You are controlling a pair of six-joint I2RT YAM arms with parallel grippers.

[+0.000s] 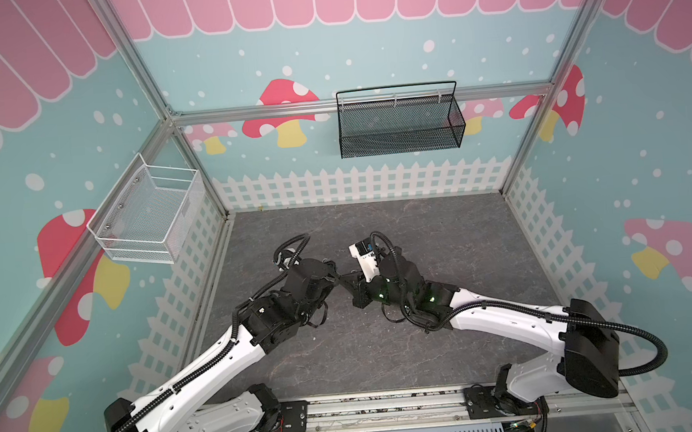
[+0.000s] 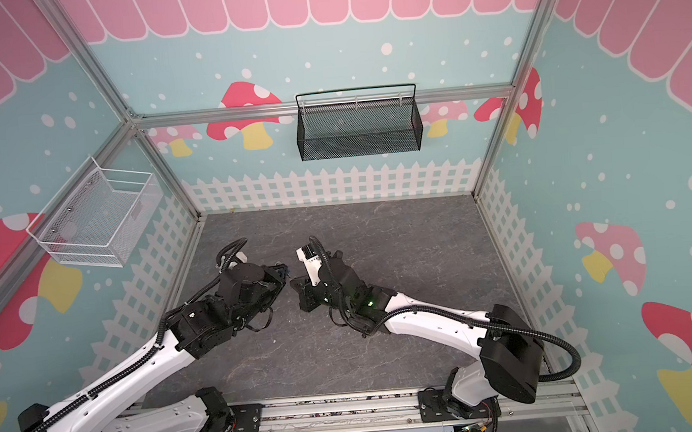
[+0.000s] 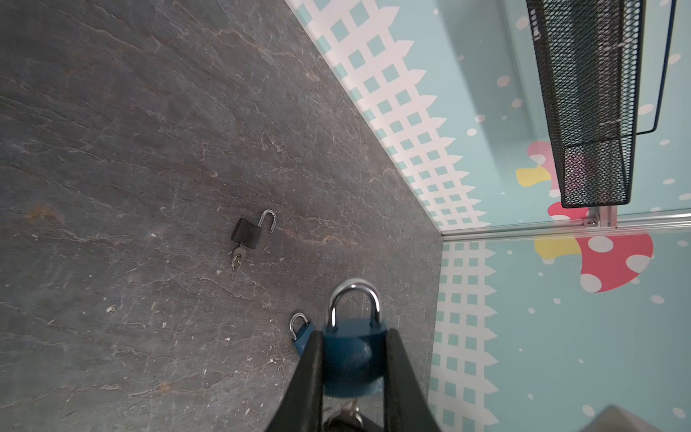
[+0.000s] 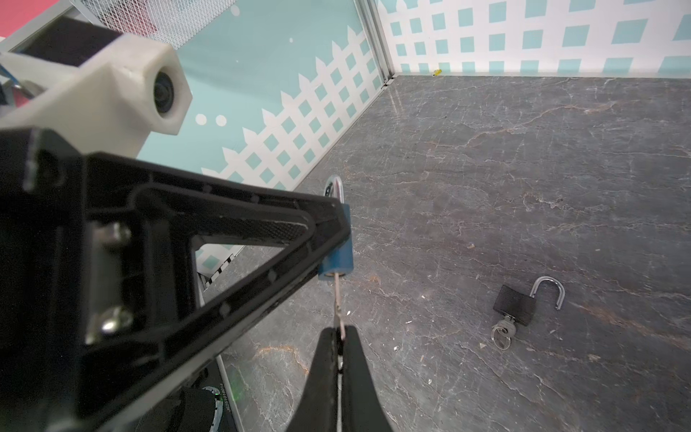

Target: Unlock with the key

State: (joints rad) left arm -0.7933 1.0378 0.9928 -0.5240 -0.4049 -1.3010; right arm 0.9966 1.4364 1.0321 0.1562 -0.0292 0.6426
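Mushroom-and-fence wallpaper closes in a grey stone-look worktop point(image 1: 442, 239). A black mesh basket point(image 1: 398, 125) hangs on the back wall and a white wire basket point(image 1: 148, 214) on the left wall. Both arms reach in from the front edge and meet over the middle of the worktop.

The left end effector point(image 3: 353, 336) grips the body of a blue padlock point(image 3: 353, 359) and holds it clear of the worktop. The right end effector point(image 4: 340, 333) is closed on the bow of a key point(image 4: 338, 299), whose blade runs into the base of that lock.

So insertion looks done. The shackle point(image 3: 354, 295) is still seated on both legs, so the turn and the release are left.

A black padlock point(image 4: 512, 305) lies on open worktop well clear of the edges, its shackle already swung open and its own key point(image 4: 503, 333) in the body. That one looks finished. A smaller blue padlock point(image 3: 301, 333) lies on the worktop just beside the left end effector. It is shut, with no key visible at it, and probably waits its turn.
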